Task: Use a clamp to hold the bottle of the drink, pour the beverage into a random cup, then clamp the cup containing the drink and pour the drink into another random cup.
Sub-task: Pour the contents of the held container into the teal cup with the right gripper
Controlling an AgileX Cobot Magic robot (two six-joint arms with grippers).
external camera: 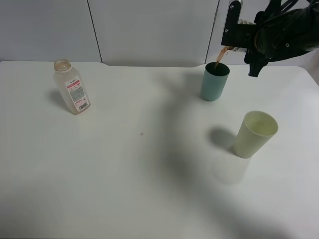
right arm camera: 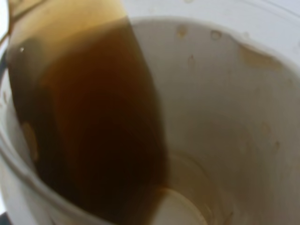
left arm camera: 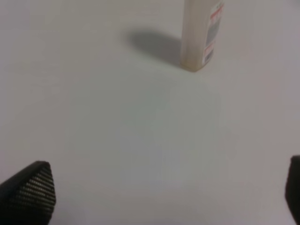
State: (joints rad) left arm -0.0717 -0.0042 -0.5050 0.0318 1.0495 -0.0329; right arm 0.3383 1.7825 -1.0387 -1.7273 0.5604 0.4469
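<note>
My right gripper [external camera: 240, 36] is shut on a white cup [right arm camera: 225, 93], held tilted high at the back right. Brown drink [right arm camera: 93, 131] runs along the cup's inner wall. A thin brown stream [external camera: 223, 54] falls from it into the teal cup [external camera: 215, 82] standing just below. A pale yellow-green cup [external camera: 255, 134] stands upright nearer the front right. The clear bottle [external camera: 72, 87], uncapped and looking empty, stands at the back left. In the left wrist view my left gripper [left arm camera: 161, 197] is open above bare table, well short of the bottle [left arm camera: 201, 33].
The white table [external camera: 149, 174] holds only the bottle and the two standing cups. A grey panelled wall [external camera: 149, 30] runs behind it. The left arm does not show in the exterior view.
</note>
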